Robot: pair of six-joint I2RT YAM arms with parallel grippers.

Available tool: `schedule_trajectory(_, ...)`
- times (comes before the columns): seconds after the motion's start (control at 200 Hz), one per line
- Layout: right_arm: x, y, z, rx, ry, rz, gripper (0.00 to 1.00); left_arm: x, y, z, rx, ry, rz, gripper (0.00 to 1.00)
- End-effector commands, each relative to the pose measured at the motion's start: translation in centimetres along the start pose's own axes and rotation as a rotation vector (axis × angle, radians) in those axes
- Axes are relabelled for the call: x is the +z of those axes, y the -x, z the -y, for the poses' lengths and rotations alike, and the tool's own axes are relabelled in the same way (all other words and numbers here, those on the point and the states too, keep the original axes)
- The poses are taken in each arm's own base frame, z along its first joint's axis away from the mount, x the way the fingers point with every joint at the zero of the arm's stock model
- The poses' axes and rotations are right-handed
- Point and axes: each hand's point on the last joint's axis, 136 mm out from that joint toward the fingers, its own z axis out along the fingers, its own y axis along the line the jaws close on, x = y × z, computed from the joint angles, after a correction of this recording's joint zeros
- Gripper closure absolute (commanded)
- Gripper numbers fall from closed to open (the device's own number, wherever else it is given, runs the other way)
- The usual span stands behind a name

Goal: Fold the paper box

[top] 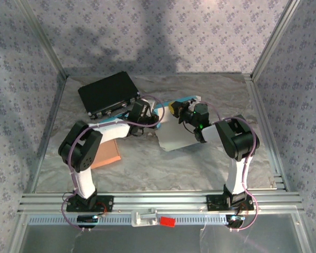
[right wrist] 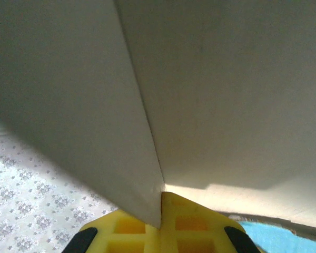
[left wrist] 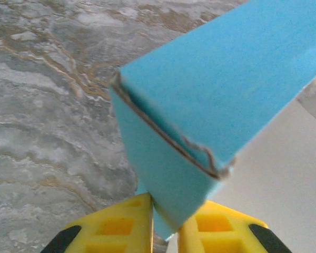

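The paper box (top: 174, 136), blue outside and white inside, lies partly folded at the middle of the table. My left gripper (top: 150, 114) comes at it from the left. In the left wrist view, a blue folded corner of the box (left wrist: 189, 132) dips between the yellow fingers (left wrist: 121, 226), and the gripper (left wrist: 166, 227) is closing on it. My right gripper (top: 179, 110) holds the box's back side. A white panel (right wrist: 95, 105) is pinched edge-on between the closed yellow fingers (right wrist: 200, 224) of that gripper (right wrist: 161, 211).
A black case (top: 108, 94) lies at the back left. Beside the left arm, near the left, sits an orange-brown flat block (top: 106, 154). Patterned walls and metal posts enclose the marbled table (top: 210, 168). A red piece (top: 167, 221) sits on the front rail.
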Motion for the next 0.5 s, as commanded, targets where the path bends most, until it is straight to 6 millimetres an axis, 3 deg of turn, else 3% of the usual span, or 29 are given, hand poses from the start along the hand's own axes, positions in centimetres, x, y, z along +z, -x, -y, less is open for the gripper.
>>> schedule_trajectory(0.0, 0.1, -3.3, 2.4, 0.033, -0.065, -0.102, 1.0, 1.5, -1.6, -0.8, -0.02, 0.06, -0.028, 0.84)
schedule_trajectory(0.495, -0.2, -3.7, 2.0, 0.045, -0.052, -0.081, 1.0, 1.9, -1.2, 0.2, -0.012, 0.155, -0.03, 1.0)
